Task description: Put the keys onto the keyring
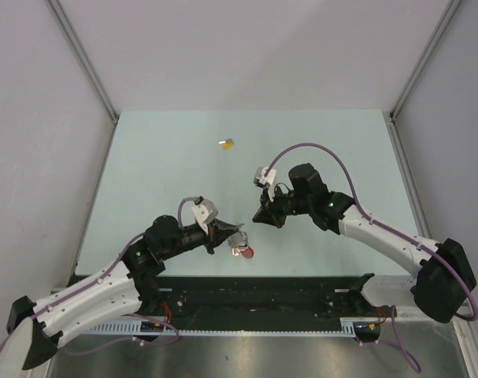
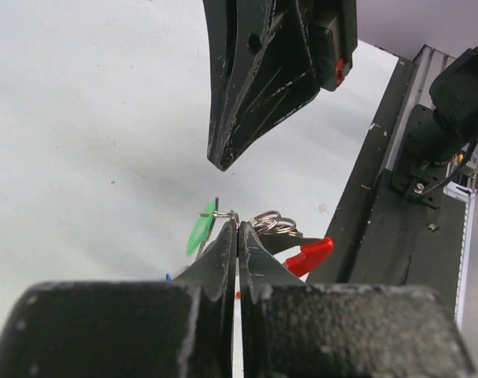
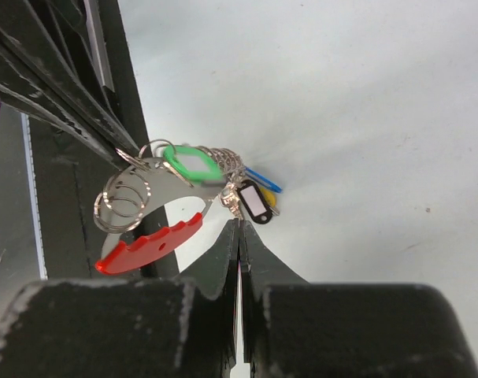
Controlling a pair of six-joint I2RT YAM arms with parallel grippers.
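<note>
While left jaws pinch the keyring point(image 3: 148, 246), right jaws clenched, seemingly empty; tips beside it.

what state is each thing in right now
left gripper, jaws shut on a ring of the keyring
right gripper, jaws shut, nothing between them, tips beside the keyring
green key, among the keyring's rings; threaded or not, cannot tell
yellow key, loose on the table, far from the others
</note>
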